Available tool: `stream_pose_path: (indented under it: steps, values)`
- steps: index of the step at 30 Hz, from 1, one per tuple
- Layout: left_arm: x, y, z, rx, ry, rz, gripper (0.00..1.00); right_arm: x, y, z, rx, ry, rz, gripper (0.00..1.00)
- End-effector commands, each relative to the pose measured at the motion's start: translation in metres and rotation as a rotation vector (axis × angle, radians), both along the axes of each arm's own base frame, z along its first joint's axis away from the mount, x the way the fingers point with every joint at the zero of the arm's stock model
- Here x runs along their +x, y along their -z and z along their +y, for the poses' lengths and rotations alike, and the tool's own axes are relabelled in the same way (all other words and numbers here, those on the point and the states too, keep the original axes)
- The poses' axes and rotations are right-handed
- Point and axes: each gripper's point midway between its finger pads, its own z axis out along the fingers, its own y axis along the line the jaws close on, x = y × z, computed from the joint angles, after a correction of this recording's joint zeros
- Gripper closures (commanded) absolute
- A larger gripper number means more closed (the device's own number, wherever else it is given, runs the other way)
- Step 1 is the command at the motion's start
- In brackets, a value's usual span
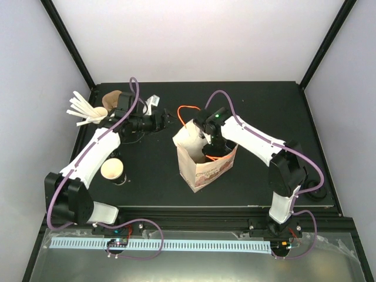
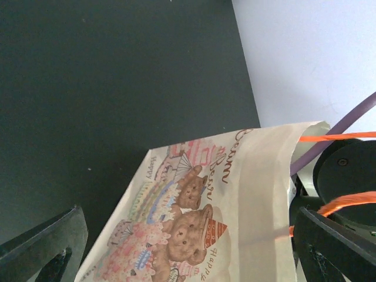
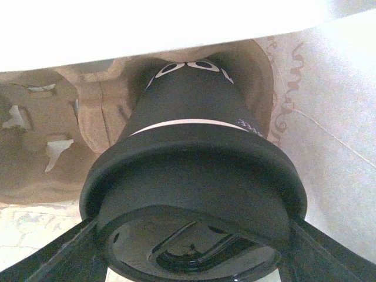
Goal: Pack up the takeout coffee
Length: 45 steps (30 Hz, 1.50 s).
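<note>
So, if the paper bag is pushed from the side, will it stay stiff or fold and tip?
The bag is thin paper standing tall with its mouth open, so its wall probably buckles first. The carrier and cup are inside it, so the bottom likely resists sliding; a high push may tip it.

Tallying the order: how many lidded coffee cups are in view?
1. The lidded cup is in the pulp carrier inside the paper bag, between the right fingers; others may be hidden there.
</note>
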Motion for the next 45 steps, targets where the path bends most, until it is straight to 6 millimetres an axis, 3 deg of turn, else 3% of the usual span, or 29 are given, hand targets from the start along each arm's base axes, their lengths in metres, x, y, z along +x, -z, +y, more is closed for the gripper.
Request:
stream_pose_path:
  steps: [1, 4, 9, 16, 17, 20, 22, 33, 38, 45]
  values:
    - [0.005, -0.027, 0.018, 0.079, -0.072, -0.112, 0.01, 0.015, 0.117, 0.013, -0.056, -0.029, 0.032, 0.6]
    - [0.003, -0.039, 0.028, 0.127, -0.102, -0.172, 0.01, 0.023, 0.101, 0.018, -0.025, -0.022, -0.015, 0.6]
    - [-0.008, -0.07, 0.031, 0.117, -0.092, -0.301, 0.01, 0.033, 0.055, 0.024, 0.049, -0.01, -0.115, 0.58]
    - [-0.019, -0.069, 0.03, 0.11, -0.069, -0.301, 0.01, 0.032, 0.005, 0.014, 0.059, -0.004, -0.187, 0.52]
    - [-0.019, -0.07, 0.03, 0.103, -0.065, -0.302, 0.01, 0.03, -0.001, 0.012, 0.06, -0.003, -0.191, 0.48]
    - [-0.022, -0.069, 0.027, 0.089, -0.048, -0.3, 0.01, 0.027, -0.017, 0.01, 0.08, 0.001, -0.208, 0.15]
    - [-0.023, -0.069, 0.026, 0.088, -0.042, -0.297, 0.01, 0.028, -0.03, 0.011, 0.103, 0.005, -0.228, 0.01]
    - [-0.022, -0.078, 0.021, 0.064, -0.01, -0.311, 0.01, 0.026, -0.088, 0.015, 0.149, -0.003, -0.245, 0.0]
    - [-0.024, -0.078, 0.021, 0.072, -0.002, -0.308, 0.01, 0.024, -0.126, 0.017, 0.22, -0.006, -0.295, 0.0]
    - [-0.028, -0.077, 0.04, 0.164, -0.084, -0.313, 0.01, 0.03, -0.169, 0.031, 0.357, 0.002, -0.387, 0.0]
